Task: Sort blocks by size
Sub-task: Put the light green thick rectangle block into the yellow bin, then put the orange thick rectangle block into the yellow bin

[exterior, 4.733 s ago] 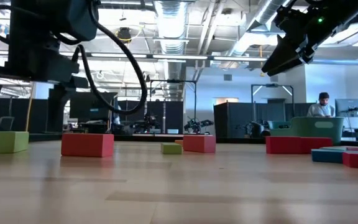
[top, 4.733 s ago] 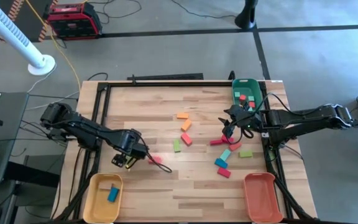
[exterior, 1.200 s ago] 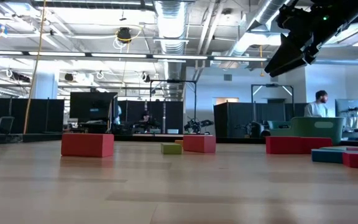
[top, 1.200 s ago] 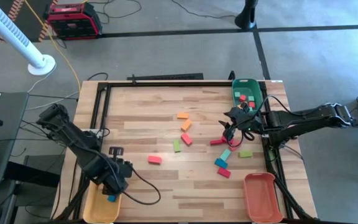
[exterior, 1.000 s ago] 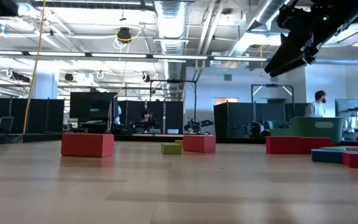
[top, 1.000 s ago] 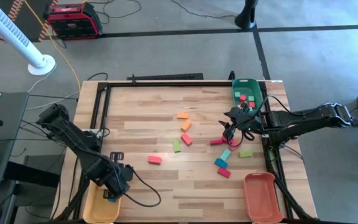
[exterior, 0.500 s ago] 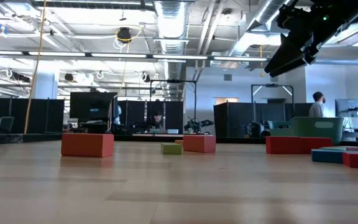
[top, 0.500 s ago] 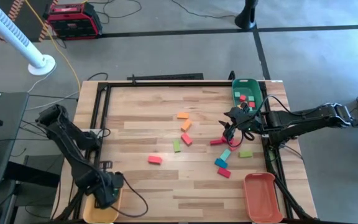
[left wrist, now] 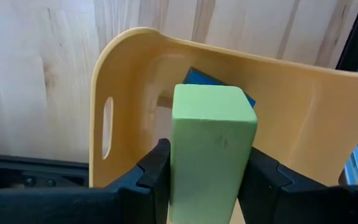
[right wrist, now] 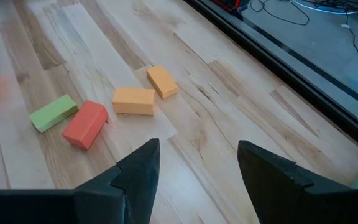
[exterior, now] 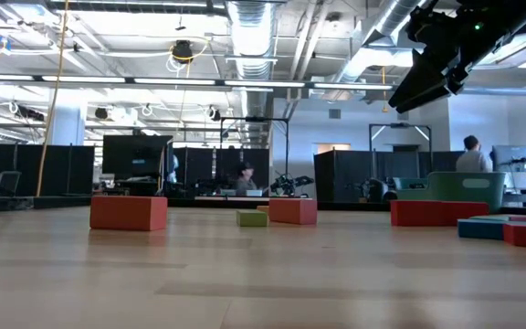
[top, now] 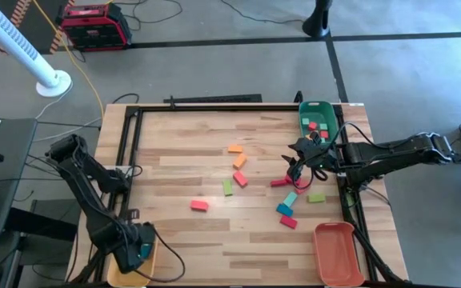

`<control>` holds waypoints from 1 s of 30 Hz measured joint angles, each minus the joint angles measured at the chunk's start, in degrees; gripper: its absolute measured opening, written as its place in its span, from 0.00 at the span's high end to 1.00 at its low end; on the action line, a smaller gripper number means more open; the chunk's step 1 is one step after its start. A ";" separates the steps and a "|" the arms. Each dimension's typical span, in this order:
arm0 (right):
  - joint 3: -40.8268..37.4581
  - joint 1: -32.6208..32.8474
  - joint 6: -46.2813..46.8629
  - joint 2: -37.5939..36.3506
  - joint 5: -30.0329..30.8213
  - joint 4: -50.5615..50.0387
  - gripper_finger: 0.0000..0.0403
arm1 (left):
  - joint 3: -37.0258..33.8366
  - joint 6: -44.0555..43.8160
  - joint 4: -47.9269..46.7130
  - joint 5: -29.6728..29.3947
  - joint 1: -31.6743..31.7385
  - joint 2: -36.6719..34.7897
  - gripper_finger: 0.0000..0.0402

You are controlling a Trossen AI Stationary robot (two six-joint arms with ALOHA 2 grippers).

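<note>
My left gripper (top: pixel 133 250) (left wrist: pixel 207 169) is at the table's near left corner, over the yellow tray (top: pixel 126 270) (left wrist: pixel 135 56), shut on a light green block (left wrist: pixel 211 143). A teal-blue block (left wrist: pixel 199 77) (top: pixel 143 253) lies in that tray. My right gripper (top: pixel 294 170) (right wrist: pixel 197 177) hangs open above the right part of the table, holding nothing. Below and beside it lie a red bar (top: pixel 281 182), teal blocks (top: pixel 290 198) and a green block (top: pixel 316 197). Orange blocks (right wrist: pixel 133 101), a red one (right wrist: pixel 84 124) and a green one (right wrist: pixel 53 112) lie mid-table. My left gripper pinches the light green block by two opposite long sides (left wrist: pixel 178 180) between its two fingers. The block lies along the fingers, its free end (left wrist: pixel 213 102) reaching past them. The fingers point down at the tray. The block hangs clear above the tray's floor.
A green tray (top: pixel 317 106) with small blocks stands at the far right; an orange tray (top: pixel 334 254) stands at the near right. A lone red block (top: pixel 199 206) (exterior: pixel 128 212) lies mid-table. A black frame (top: pixel 126 144) borders the tabletop. People show in the room behind.
My left gripper has carried the green block toward the table's near left corner, from the left part of the table to a place over the yellow tray's middle. It was open and has since shut on the block.
</note>
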 joint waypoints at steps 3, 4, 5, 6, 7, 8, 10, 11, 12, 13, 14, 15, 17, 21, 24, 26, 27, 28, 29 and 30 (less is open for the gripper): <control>0.00 0.00 0.00 0.00 0.00 -0.02 0.39 | -1.48 -0.40 0.28 0.61 -0.04 0.00 0.68; 0.00 0.00 0.02 0.00 0.00 0.00 0.39 | -2.10 -0.40 0.58 1.09 -0.04 0.00 0.68; 0.00 0.00 0.02 0.00 0.00 0.00 0.39 | -2.78 -0.40 0.87 1.54 -0.04 0.00 0.68; 0.00 0.00 0.02 0.00 0.00 0.00 0.39 | -3.49 -0.42 1.41 1.84 -0.06 0.00 0.68; 0.00 0.00 0.02 0.00 0.00 0.00 0.39 | -4.24 -0.67 2.09 1.96 -0.06 0.00 0.68; 0.00 0.00 0.02 0.00 0.00 0.00 0.39 | -4.94 -1.01 3.06 2.35 -0.06 0.00 0.68; 0.00 0.00 0.04 0.00 0.00 0.00 0.39 | -6.11 -1.38 5.21 3.89 -0.06 0.00 0.68; 0.00 0.00 0.04 0.00 0.00 0.00 0.39 | -6.48 -1.63 5.82 4.58 -0.06 0.00 0.68; 0.00 0.00 0.04 0.00 0.00 0.00 0.39 | -6.61 -1.95 5.96 4.94 -0.06 0.00 0.67; 0.00 0.00 0.04 0.00 0.00 0.00 0.39 | -6.62 -2.37 5.85 4.97 -0.06 0.00 0.66; 0.00 0.00 0.04 0.00 0.00 0.00 0.39 | -6.62 -2.92 5.76 4.94 -0.06 0.00 0.65; 0.00 0.00 0.04 0.00 0.00 0.00 0.39 | -6.62 -3.42 5.71 4.94 -0.06 0.00 0.63; 0.00 0.00 0.04 0.00 0.00 0.00 0.39 | -6.62 -4.51 5.73 4.94 -0.06 0.00 0.58; 0.00 0.00 0.04 0.00 0.00 0.00 0.39 | -6.62 -5.96 5.67 4.96 -0.04 0.00 0.47; 0.00 0.00 0.04 0.00 0.00 0.00 0.39 | -6.58 -4.67 5.34 6.06 0.20 -0.08 0.41; 0.00 0.00 0.05 0.00 0.00 0.00 0.39 | -5.76 -2.65 3.79 6.23 0.89 -0.23 0.39; 0.00 0.00 0.04 0.00 0.00 0.00 0.39 | -5.12 -1.48 2.47 5.60 1.38 -0.26 0.38; 0.00 0.00 0.04 0.00 0.00 0.00 0.39 | -4.43 -0.21 0.85 4.54 1.84 -0.26 0.38; 0.01 0.00 0.04 0.00 0.01 0.00 0.39 | -3.57 1.18 -0.76 3.19 2.40 -0.26 0.37; 0.00 0.00 0.04 0.00 0.00 0.00 0.39 | -2.68 2.60 -2.22 1.75 3.07 -0.26 0.37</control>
